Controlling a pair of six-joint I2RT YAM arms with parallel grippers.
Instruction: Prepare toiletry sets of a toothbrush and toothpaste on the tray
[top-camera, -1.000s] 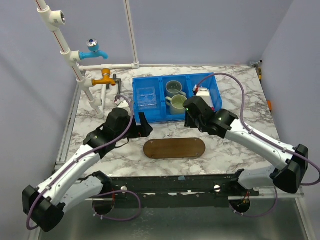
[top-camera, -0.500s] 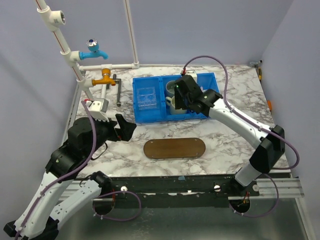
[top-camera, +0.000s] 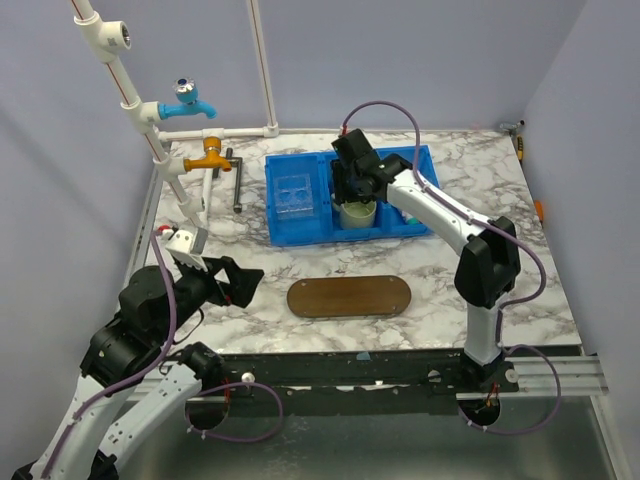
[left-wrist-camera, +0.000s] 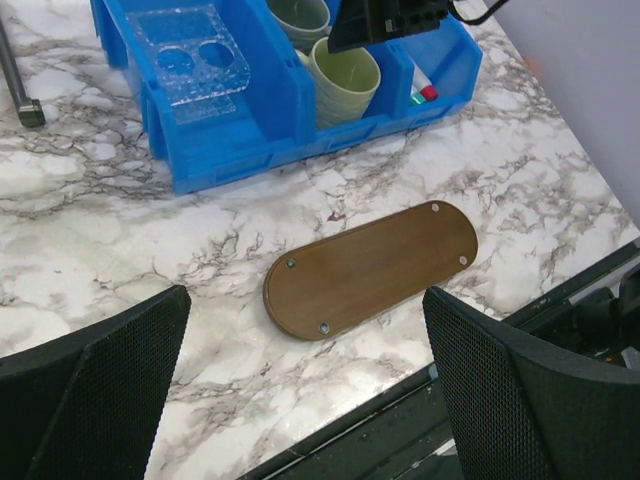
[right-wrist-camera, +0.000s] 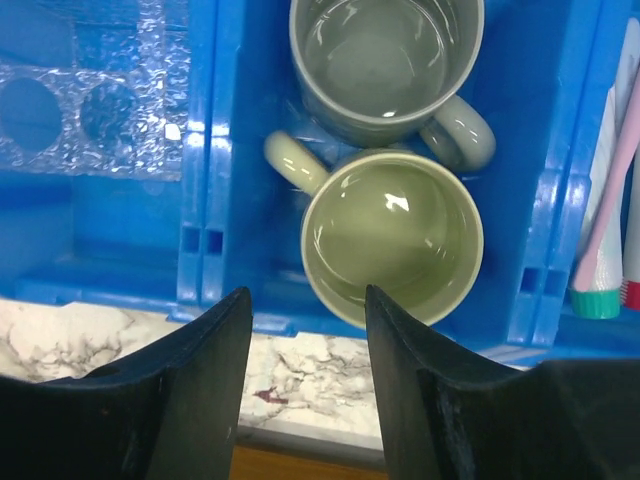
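Right gripper (right-wrist-camera: 307, 295) half open over 2 cups (right-wrist-camera: 392, 235) in blue bin (top-camera: 300, 232); left gripper (left-wrist-camera: 305, 292) wide above bare tray (top-camera: 349, 296). Toiletry sets (right-wrist-camera: 605, 230) in right compartment. Risk: snagging cup rim on sideways move, tipping it.

— Can you get down onto the tray (top-camera: 349, 296)?
— Yes, open marble (left-wrist-camera: 120, 220) surrounds it. Behind, the front wall of the blue bin (top-camera: 300, 235) and two mugs (right-wrist-camera: 392, 237) crowd the space under your right gripper (right-wrist-camera: 305, 300).
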